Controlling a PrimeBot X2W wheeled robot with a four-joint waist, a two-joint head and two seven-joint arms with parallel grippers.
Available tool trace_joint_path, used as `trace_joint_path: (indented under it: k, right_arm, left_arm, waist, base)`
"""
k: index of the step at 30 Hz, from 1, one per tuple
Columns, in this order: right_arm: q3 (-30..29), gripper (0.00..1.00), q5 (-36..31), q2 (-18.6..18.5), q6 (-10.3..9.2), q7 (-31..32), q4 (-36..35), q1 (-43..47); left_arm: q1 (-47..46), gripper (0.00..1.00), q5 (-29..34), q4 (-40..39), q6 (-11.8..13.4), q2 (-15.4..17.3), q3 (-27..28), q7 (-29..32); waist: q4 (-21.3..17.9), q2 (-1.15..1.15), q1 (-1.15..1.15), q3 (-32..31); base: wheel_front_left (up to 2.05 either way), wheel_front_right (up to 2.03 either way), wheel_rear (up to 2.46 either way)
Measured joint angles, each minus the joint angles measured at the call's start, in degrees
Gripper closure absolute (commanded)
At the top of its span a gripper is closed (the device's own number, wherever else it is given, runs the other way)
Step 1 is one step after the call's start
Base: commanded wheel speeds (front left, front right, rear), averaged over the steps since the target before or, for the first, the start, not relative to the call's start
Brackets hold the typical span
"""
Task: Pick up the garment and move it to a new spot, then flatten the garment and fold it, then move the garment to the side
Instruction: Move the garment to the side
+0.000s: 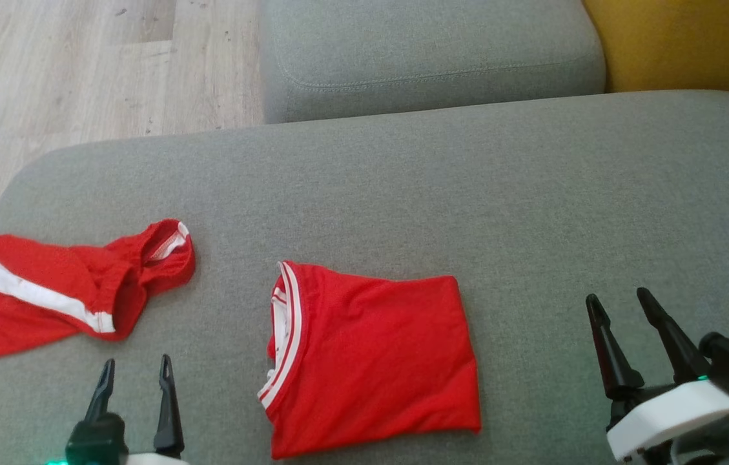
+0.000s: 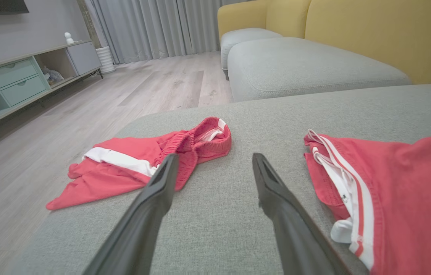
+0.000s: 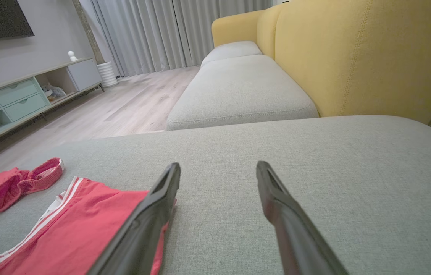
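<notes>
Shirt (image 1: 370, 361) lies folded flat, its collar (image 1: 288, 332) white-striped.

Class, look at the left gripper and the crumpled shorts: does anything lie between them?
Nothing visible. Bare cushion separates the open left gripper from the shorts; the folded shirt lies off to its right.

The grey seat cushion (image 1: 467, 181) lies bare across its whole far half and along its right side, from the folded red shirt (image 1: 370, 361) to the right hand (image 1: 617, 294), whose fingers stand apart over open fabric. A bare lane runs between the shirt and the crumpled red shorts (image 1: 61, 290); the left hand (image 1: 137, 359), fingers apart, sits at its near end. The shorts reach the cushion's left edge, with floor (image 1: 80, 64) beyond. A second cushion (image 1: 429, 51) and the yellow backrest (image 1: 687, 45) bound the far side.
</notes>
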Motion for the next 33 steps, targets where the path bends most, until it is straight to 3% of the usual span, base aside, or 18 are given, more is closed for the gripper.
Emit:
trace_joint_path:
  k: [24,28,33]
  right_arm:
    - [-0.5,0.00,-0.5,0.3,0.00,1.0,-0.4,-0.1]
    - [1.4,0.00,0.5,0.2,0.00,1.5,3.7,-0.5]
    - [7.4,0.00,3.8,0.1,0.00,1.6,13.8,-4.7]
  left_arm:
    - [-0.1,0.00,-0.4,-0.6,0.0,0.5,0.0,0.0]
    - [-2.1,0.00,0.3,-1.8,0.1,0.5,0.0,-0.1]
    - [-7.1,0.00,1.9,-3.1,0.1,0.0,-0.8,-0.3]
  waist:
    - [0.4,0.00,0.00,1.0]
    - [1.4,0.00,0.00,2.7]
    - [3.4,0.00,0.01,6.0]
  base:
    - [0.00,0.00,0.00]
    - [0.00,0.00,0.00]
    - [0.00,0.00,0.00]
